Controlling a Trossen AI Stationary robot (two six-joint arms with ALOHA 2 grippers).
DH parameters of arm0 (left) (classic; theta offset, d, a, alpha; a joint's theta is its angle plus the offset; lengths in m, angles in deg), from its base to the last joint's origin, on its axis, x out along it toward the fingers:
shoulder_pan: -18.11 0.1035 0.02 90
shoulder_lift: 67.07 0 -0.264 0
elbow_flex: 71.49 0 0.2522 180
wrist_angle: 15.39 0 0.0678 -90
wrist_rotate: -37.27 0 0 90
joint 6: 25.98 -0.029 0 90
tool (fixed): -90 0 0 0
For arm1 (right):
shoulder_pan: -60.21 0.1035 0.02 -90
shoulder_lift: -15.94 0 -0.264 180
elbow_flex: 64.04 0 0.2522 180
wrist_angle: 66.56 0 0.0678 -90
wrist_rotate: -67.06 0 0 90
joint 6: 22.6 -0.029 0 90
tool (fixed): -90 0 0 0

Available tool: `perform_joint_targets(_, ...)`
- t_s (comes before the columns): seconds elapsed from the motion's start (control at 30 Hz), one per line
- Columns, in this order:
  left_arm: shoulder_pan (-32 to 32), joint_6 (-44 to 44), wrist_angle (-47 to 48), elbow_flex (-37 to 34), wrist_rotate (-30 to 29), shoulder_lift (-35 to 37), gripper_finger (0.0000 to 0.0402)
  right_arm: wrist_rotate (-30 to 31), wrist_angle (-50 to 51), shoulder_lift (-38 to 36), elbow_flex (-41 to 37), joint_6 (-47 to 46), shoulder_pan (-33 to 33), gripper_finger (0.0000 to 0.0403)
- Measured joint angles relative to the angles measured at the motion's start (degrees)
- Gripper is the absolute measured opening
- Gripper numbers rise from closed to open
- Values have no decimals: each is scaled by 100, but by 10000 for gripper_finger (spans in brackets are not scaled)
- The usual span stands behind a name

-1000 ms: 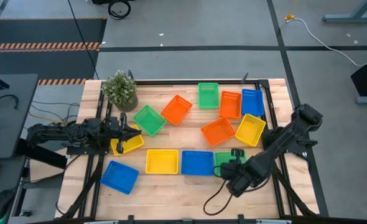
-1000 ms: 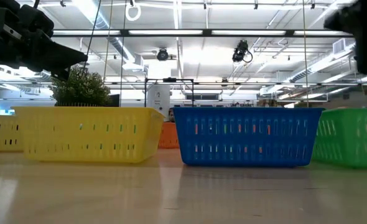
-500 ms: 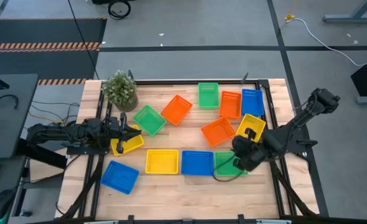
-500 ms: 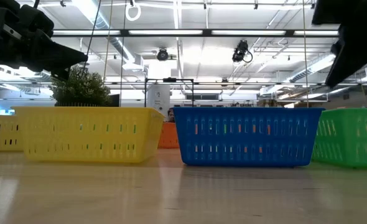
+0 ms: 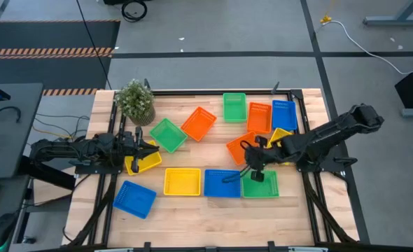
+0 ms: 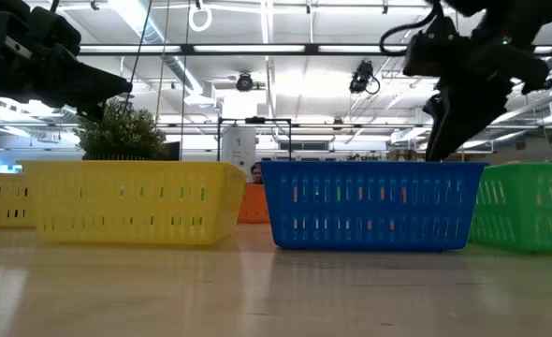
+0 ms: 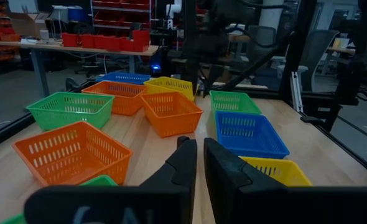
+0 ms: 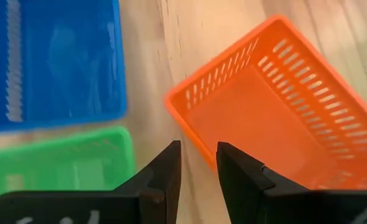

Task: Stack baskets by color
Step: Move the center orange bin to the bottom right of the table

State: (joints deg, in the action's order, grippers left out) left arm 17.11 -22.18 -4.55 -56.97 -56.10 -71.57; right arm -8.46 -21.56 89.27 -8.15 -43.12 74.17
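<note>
Small mesh baskets lie scattered on the wooden table. My right gripper [image 5: 247, 155] [image 8: 196, 149] hangs open, slanting down, above the near corner of an orange basket [image 5: 240, 144] [image 8: 264, 118]. It touches nothing. A green basket [image 5: 262, 185] and a blue basket [image 5: 222, 182] sit just nearer the front edge. A yellow basket [image 5: 282, 134] is half hidden under the right arm. My left gripper [image 5: 152, 147] [image 7: 199, 146] waits level at the table's left over another yellow basket [image 5: 141, 162], its fingers a thin slit apart.
A potted plant [image 5: 135, 100] stands at the far left corner. Green [image 5: 234, 106], orange [image 5: 259, 117] and blue [image 5: 284, 114] baskets line the far right. Orange [image 5: 199, 122] and green [image 5: 168, 134] baskets lie mid-table; yellow [image 5: 182, 181] and blue [image 5: 134, 199] ones lie near the front.
My right gripper has swung from above the green basket toward the far edge and the left, to a spot above the orange basket, tipping more steeply downward. No basket has moved.
</note>
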Motion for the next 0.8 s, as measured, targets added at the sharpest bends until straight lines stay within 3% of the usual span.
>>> perform_joint_targets(0.23,2,1,-15,0,-1,0,30,-266,665,61,327,1423,-274,119)
perform_joint_targets(0.57,0,-1,-13,0,-1,0,36,-210,1441,261,474,1895,-309,190)
perform_joint_targets(0.8,2,-1,-18,0,1,0,28,-122,1336,829,474,2476,-287,186)
